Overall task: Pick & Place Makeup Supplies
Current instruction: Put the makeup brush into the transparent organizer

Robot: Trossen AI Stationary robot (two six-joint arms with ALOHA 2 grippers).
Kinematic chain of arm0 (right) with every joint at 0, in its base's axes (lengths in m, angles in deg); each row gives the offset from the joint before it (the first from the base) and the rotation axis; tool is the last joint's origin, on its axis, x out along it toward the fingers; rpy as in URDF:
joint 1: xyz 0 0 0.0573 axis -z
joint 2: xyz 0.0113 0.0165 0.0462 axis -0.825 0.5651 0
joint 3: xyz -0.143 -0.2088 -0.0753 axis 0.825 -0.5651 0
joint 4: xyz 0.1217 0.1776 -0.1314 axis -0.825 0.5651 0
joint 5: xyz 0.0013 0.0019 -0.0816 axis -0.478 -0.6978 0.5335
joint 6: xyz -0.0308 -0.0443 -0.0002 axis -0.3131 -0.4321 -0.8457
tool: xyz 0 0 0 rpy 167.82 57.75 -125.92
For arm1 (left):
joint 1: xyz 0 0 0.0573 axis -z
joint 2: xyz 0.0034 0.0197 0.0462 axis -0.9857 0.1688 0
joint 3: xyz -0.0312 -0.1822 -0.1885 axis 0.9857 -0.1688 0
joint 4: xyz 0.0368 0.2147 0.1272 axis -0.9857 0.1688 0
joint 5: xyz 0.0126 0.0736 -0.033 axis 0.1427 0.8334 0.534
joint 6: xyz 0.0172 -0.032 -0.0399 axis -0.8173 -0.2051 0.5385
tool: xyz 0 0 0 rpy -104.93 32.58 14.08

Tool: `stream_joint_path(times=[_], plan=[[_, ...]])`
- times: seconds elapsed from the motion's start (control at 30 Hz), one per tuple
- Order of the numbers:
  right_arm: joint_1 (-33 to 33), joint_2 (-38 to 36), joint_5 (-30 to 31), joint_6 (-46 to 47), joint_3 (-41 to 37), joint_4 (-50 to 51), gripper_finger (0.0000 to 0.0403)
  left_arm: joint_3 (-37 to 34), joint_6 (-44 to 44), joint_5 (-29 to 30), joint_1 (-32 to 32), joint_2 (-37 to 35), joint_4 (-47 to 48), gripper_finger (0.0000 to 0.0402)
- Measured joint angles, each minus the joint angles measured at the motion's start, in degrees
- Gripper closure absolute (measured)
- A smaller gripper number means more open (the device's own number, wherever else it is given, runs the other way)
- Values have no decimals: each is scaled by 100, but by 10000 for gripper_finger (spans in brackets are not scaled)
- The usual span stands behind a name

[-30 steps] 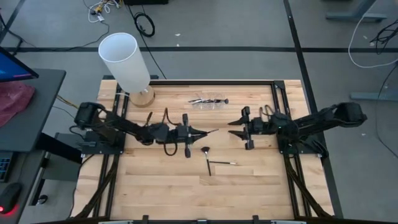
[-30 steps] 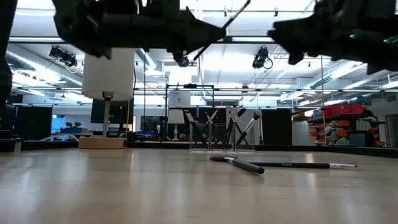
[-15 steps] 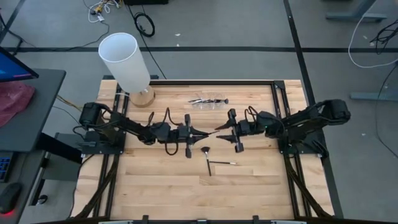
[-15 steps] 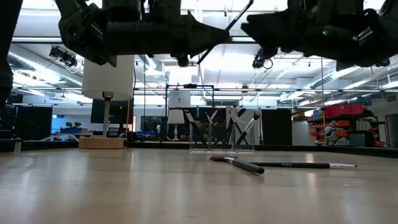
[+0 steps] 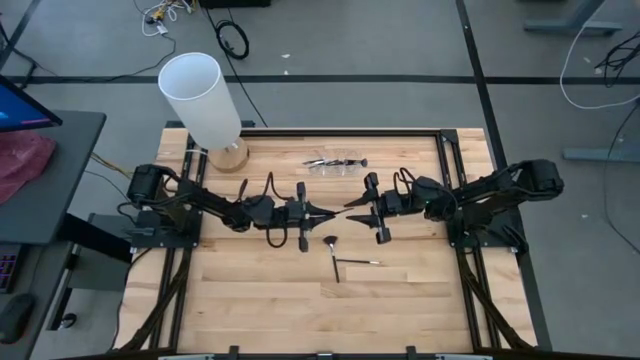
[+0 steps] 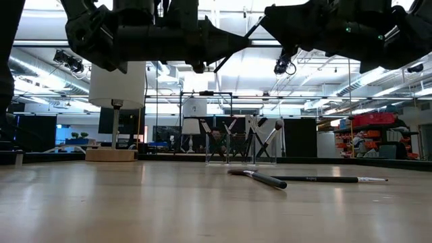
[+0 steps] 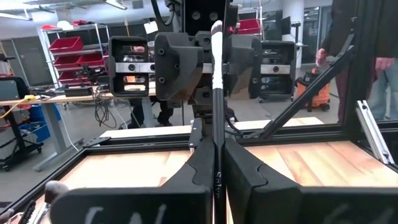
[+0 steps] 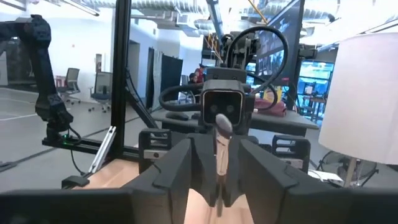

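Observation:
My left gripper (image 5: 318,213) is over the middle of the table, shut on a thin dark makeup brush (image 5: 340,210) that points at my right gripper (image 5: 356,212). The right gripper faces it, open. Its fingers (image 8: 186,168) stand on either side of the brush's free end (image 8: 222,127), and a gap shows on each side. Two more brushes (image 5: 333,257) (image 5: 358,262) lie crossed flat on the wood nearer the near edge. A clear holder (image 5: 335,165) toward the far edge has several brushes leaning in it. My left gripper pinches the brush's dark handle (image 7: 216,177) between its two fingers, which lie along the shaft and come level from the table's left. The brush is lifted clear. It slants up toward the table's right, and its pale far end (image 7: 216,37) reaches the right gripper.
A tall white cylinder (image 5: 200,92) on a wooden base (image 5: 228,155) stands at the far left corner. Black frame rails (image 5: 340,131) border the table. Bare wood lies on the near half. A person (image 7: 379,74) stands in the room beyond the table.
My right gripper has moved toward the table's left, up to the free end of the brush held by the left gripper. Its open fingers now stand around that end. The left gripper and the brush have stayed where they were.

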Motion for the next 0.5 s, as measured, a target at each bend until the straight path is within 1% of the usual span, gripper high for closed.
stream_joint_path(times=[0.33,0.5], plan=[[0,0,0,-66,0,2,342,0,-150,2,-7,0,136,383],[-1,0,-13,-150,0,6,370,0,-144,2,-22,0,160,383]])
